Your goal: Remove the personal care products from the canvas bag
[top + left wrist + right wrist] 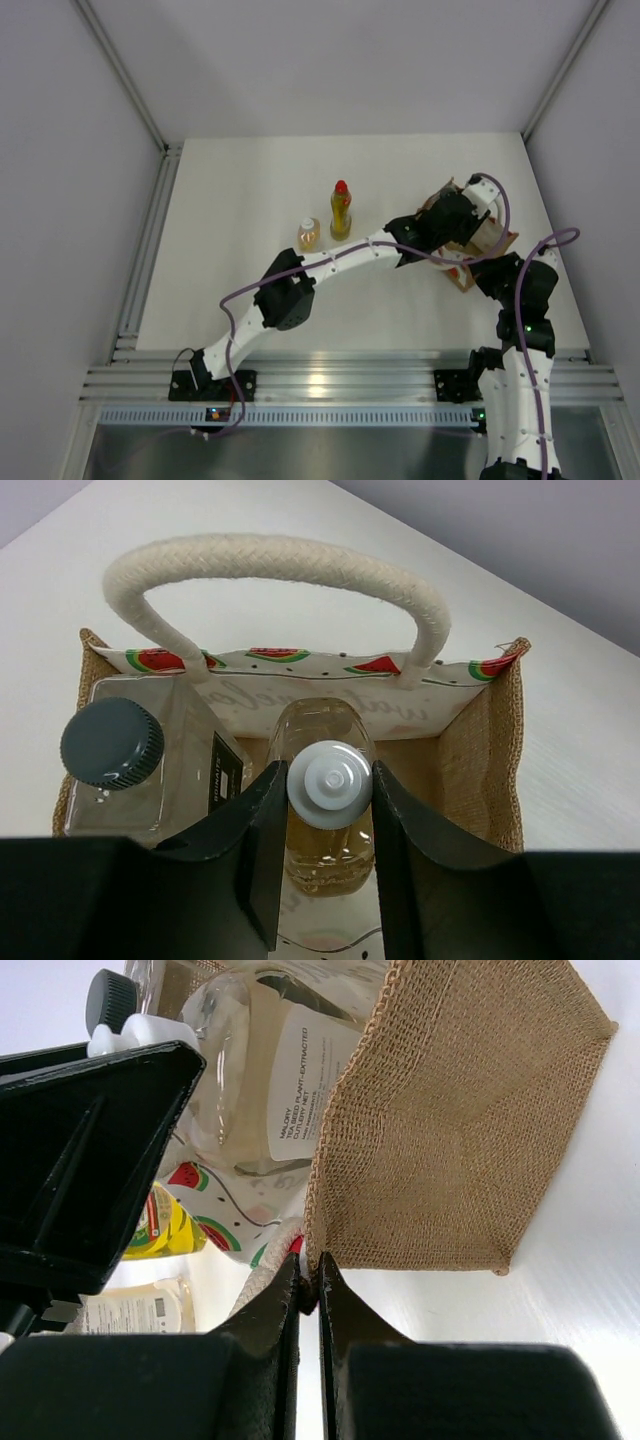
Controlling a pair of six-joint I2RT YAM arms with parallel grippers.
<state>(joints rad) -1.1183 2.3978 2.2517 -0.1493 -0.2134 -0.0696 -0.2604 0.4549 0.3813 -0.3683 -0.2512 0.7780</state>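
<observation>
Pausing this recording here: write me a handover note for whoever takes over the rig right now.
Left gripper: shut on the white-capped bottle inside the canvas bag.
Right gripper: shut on the bag's edge, apparently steadying it.
Done: yellow bottle and amber bottle stand on the table.
Left to do: lift out the white-capped bottle, then the grey-capped bottle beside it in the bag.

White table [230, 190], yellow bottle [341, 212], amber bottle [308, 234], canvas bag [490, 750].
</observation>
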